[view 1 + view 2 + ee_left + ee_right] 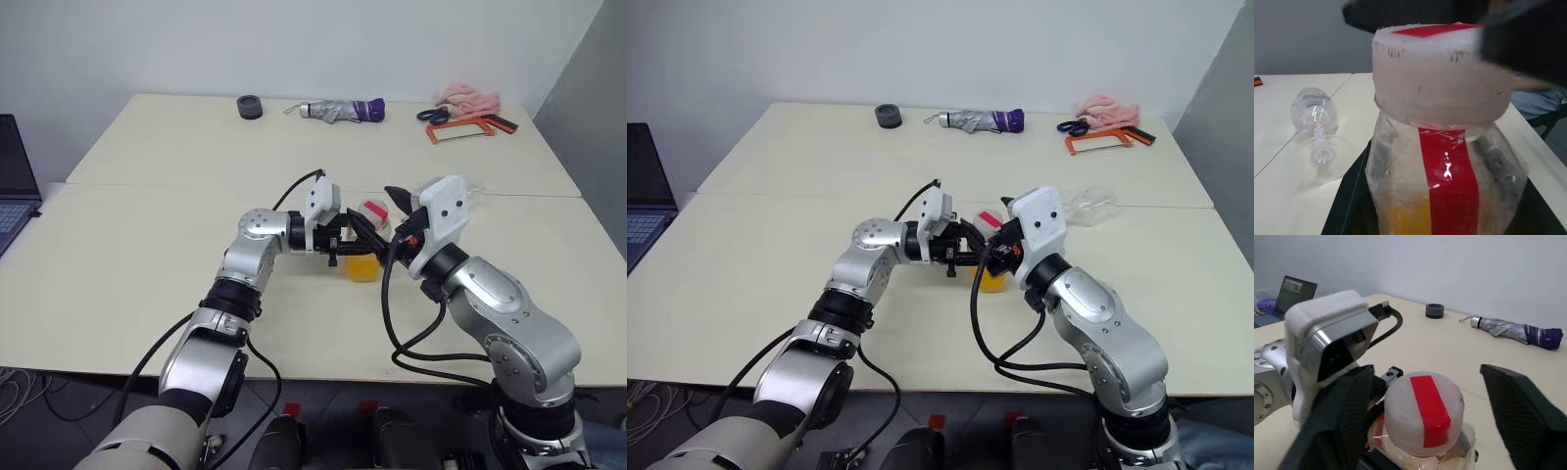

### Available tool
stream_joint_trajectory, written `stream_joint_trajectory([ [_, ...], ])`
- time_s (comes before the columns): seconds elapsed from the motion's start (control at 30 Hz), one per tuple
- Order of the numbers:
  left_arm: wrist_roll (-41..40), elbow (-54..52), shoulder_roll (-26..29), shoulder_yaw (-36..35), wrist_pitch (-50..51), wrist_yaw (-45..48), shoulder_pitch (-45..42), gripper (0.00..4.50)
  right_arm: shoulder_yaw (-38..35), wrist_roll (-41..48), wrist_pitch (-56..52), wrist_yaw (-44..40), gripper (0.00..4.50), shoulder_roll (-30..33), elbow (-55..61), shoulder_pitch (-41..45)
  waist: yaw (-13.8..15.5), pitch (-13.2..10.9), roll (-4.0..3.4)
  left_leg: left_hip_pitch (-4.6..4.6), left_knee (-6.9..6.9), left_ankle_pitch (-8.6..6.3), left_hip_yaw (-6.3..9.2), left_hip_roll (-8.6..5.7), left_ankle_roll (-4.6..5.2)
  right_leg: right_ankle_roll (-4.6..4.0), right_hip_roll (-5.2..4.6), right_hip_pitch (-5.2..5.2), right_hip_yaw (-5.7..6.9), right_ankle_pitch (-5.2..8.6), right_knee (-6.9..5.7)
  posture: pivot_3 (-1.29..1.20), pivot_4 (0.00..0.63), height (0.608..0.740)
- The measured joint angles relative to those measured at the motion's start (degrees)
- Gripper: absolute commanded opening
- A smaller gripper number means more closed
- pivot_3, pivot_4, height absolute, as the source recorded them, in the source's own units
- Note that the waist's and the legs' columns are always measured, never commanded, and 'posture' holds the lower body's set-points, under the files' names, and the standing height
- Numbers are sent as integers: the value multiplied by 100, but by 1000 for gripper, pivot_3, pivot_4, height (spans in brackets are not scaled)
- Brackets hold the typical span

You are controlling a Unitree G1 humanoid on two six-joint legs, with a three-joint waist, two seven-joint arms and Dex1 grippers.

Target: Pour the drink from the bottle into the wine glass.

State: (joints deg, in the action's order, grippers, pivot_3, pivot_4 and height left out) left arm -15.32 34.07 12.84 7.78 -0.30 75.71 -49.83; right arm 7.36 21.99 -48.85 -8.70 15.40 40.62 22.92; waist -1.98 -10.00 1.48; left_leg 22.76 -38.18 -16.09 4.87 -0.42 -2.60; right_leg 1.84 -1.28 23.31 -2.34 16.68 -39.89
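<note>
A pale table (147, 274) is seen carrying the scene, with a folded umbrella (343, 111), a hacksaw (470, 127) and a dark roll of tape (251, 106) lying along its far edge. At its middle, the bottle (364, 245) is held upright, its long axis vertical, clamped about the body by the left gripper (351, 243), whose fingers reach in level from the robot's left. The drink (361, 266) is seen as an orange band in the bottle's lower part. The cap (1422, 413), whitish with a red tape strip, is still on. The right gripper (1430, 406) is poised at the bottle's top, its black fingers (1520, 406) standing apart on either side of the cap and not touching it. The cap therefore lies directly between these fingers, and the right arm is judged the one placed to unscrew it. The wine glass (1317, 127) lies on its side on the table beyond the bottle, to the robot's right, well apart from both grippers.
</note>
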Motion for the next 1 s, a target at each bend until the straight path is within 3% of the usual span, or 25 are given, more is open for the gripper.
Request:
stream_joint_trajectory([
  [0.07, 20, 20, 4, 1, -17, 1, 0, 1768, 11, 37, -51, -112, 1869, 45, -19, -7, -1, 0, 0, 0, 0, 0, 0, 0, 0, 0, 0, 0, 0, 0, 0, 0, 150, 740],
  [0.3, 34, 34, 36, -1, -29, 30, 0, 1767, -80, 143, 165, -596, 1876, 242, -264, 65, -3, 0, 0, -1, -1, 0, -4, -3, 1, 0, 1, 0, -1, 0, 0, 0, 150, 740],
  [0.4, 18, 32, 57, -17, -32, 138, 0, 1766, -208, 403, 499, -1563, 1876, 800, -748, 341, -2, -1, -1, -1, -1, -1, -10, -5, 2, 0, 1, -2, 1, 0, 1, 0, 150, 740],
  [0.53, -23, -80, 77, 83, 9, 522, -44, 1765, -271, 933, 692, -3583, 1876, 1956, -1721, 1179, -2, -4, -3, -1, -1, -1, -21, -6, 3, 0, 5, -3, 4, 0, 5, 0, 150, 740],
  [0.67, -40, -138, 85, 104, 118, 618, -164, 1764, -261, 1088, 796, -4423, 1876, 2180, -2343, 1631, -14, -4, -3, -3, 1, -2, -19, -1, 3, -1, 12, -4, 5, 0, 4, 0, 150, 740],
  [0.77, -35, -146, 75, 102, 156, 521, -163, 1763, -338, 1042, 946, -4295, 2905, 2134, -2302, 1490, -6, -4, -3, 2, 0, -2, -12, 5, 3, -1, 7, -1, 6, 0, 4, 0, 150, 740],
  [0.9, -28, -143, 131, 0, 211, 264, -159, 1762, -896, 1053, 940, -3487, 4308, 1842, -1750, 824, 17, -4, -3, 6, -4, -1, 1, 9, 2, -1, -9, 0, 2, 0, -2, 0, 150, 740],
  [1.0, -10, -137, 120, -21, 203, 183, -156, 1762, -1162, 1247, 663, -2696, 4500, 1525, -786, 542, 10, -4, -4, 6, -4, 0, 4, 9, 1, 0, -11, 1, 0, 0, -2, 0, 150, 740],
])
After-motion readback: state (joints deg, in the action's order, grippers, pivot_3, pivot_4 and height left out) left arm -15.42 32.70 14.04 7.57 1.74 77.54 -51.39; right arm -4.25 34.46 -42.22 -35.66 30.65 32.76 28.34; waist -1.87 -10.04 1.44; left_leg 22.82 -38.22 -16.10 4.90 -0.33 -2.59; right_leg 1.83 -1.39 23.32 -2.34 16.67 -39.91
